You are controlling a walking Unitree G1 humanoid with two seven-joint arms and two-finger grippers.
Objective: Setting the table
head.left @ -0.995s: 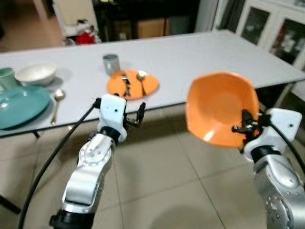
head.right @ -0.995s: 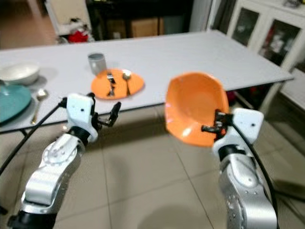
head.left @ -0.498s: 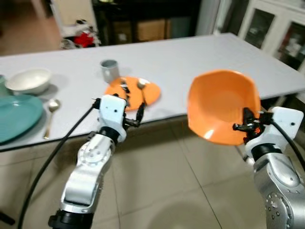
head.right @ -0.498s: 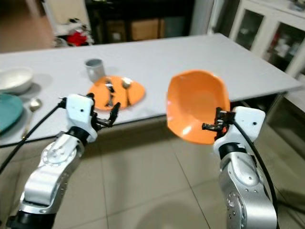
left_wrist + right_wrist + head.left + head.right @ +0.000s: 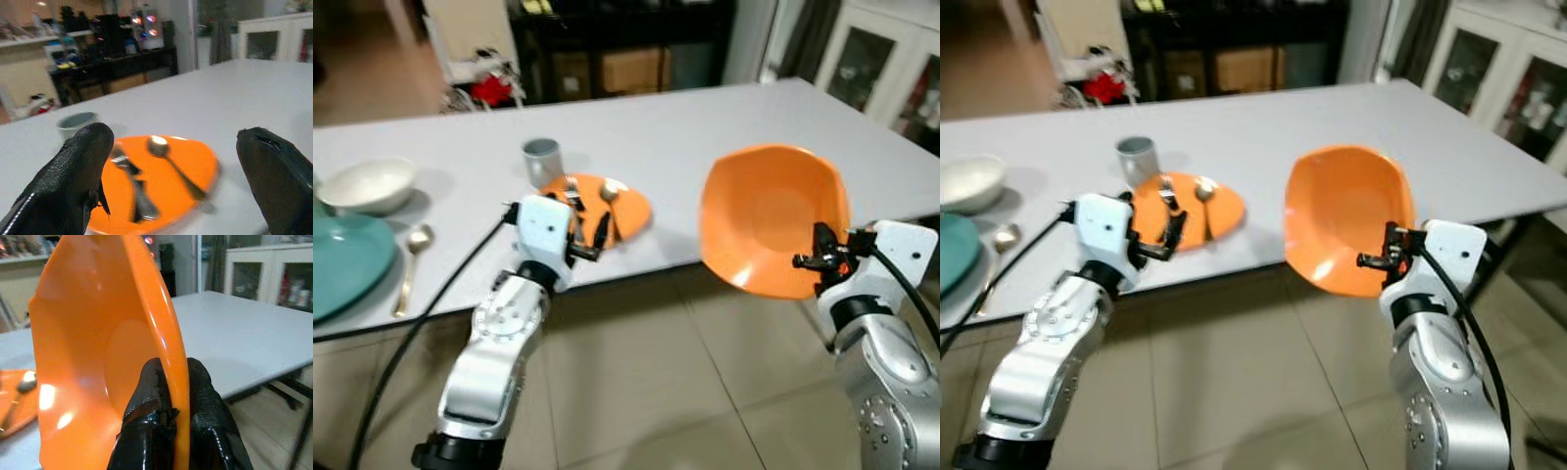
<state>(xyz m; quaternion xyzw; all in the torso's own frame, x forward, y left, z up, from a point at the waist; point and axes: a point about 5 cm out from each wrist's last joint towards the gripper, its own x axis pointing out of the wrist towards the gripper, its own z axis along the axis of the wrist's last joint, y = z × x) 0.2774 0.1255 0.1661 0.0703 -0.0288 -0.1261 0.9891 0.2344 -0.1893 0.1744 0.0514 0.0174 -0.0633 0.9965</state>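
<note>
Where the long white table (image 5: 705, 127) meets the left edge of the scene, a smooth teal plate (image 5: 342, 259) lies flat, with a shallow cream bowl (image 5: 367, 184) just beyond it and a metal spoon (image 5: 411, 257) lying on the tabletop just to its right. Further right, a small grey cup (image 5: 542, 157) stands upright on the far side of a flat orange plate (image 5: 602, 201). That plate carries a metal fork (image 5: 132, 188) and a second spoon (image 5: 173, 164) lying side by side, handles pointing toward the near edge. The left gripper (image 5: 585, 235) hangs at the table's near edge in front of the orange plate, its two black, rough-textured fingers (image 5: 80, 164) spread wide apart and holding nothing; from the wrist camera the plate and its cutlery sit between them. To the right, the right gripper (image 5: 822, 257) is clamped on the rim of a glossy orange bowl (image 5: 771, 217), one finger inside the wall and one outside, pinching the thin edge. This bowl has a squarish outline with rounded corners and a flat bottom; it is tipped up on its side with its hollow facing the camera, and held in the air off the table's near edge, above the tiled floor (image 5: 646, 392). Nothing lies in it. White cabinets (image 5: 886, 73) with glass doors stand at far right.
</note>
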